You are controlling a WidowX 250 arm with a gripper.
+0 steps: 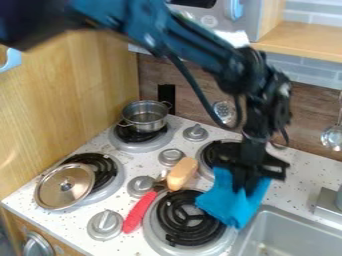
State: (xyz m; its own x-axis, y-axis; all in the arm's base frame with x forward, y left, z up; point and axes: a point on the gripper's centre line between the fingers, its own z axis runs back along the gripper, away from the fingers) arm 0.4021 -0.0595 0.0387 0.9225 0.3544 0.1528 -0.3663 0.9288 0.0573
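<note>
Ideally, the black two-finger hand [247,186], clamped on the bright blue cloth [226,203], should grip firmly, avoiding snags on the round black-coil burner [177,230] just beside it.

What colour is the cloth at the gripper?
The cloth is bright blue, clearest in the camera view.

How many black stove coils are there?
4: one coil under the steel pot, another coil partly under the lid, a front coil beside the blue cloth, and a back coil partly hidden behind the gripper.

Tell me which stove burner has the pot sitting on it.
The far burner on the picture's left; it alone carries the two-handled metal pot.
</note>
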